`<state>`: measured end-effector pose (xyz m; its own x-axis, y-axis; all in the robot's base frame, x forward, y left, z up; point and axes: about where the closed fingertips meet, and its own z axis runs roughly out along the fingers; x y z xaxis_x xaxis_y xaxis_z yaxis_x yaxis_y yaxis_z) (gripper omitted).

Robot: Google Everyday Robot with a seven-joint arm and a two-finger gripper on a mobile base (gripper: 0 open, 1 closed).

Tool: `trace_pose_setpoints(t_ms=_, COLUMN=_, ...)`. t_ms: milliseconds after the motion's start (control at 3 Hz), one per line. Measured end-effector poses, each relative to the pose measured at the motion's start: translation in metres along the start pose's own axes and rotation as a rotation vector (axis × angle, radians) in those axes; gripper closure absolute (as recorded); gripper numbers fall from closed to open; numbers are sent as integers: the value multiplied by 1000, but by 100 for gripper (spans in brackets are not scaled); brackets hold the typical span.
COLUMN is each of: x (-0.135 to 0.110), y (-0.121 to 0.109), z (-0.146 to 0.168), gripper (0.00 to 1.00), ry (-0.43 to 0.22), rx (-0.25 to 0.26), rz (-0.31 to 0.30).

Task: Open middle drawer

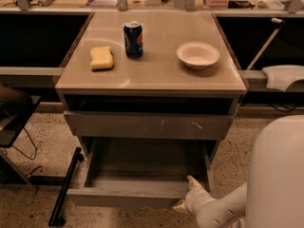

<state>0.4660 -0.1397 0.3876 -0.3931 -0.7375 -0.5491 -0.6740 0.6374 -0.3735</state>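
Note:
The middle drawer (137, 196) is pulled well out from the cabinet, low in the camera view, showing a smooth grey interior and a plain flat front. My gripper (185, 194) is at the right end of that front. One finger (192, 182) reaches inside the drawer and the other sits outside the front, so the gripper is clamped on the panel. The white arm (223, 213) runs off to the lower right.
Above the open drawer is a closed grey front with white scratch marks (149, 125). The tabletop (156, 75) carries a yellow sponge (101, 57), a blue soda can (133, 39) and a white bowl (198, 54). A black bar (65, 186) lies on the floor at left. My white body (278, 175) fills the lower right.

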Motion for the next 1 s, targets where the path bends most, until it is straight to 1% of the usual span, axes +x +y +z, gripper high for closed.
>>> trace_pose_setpoints(t_ms=333, x=0, y=0, z=0, gripper=100, ry=0, rx=0, rz=0)
trace_pose_setpoints(t_ms=667, x=10, y=14, z=-8, gripper=100, ry=-2, rx=2, rz=2)
trace_pose_setpoints(t_ms=1000, x=7, y=13, z=-12, gripper=100, ry=-2, rx=2, rz=2)
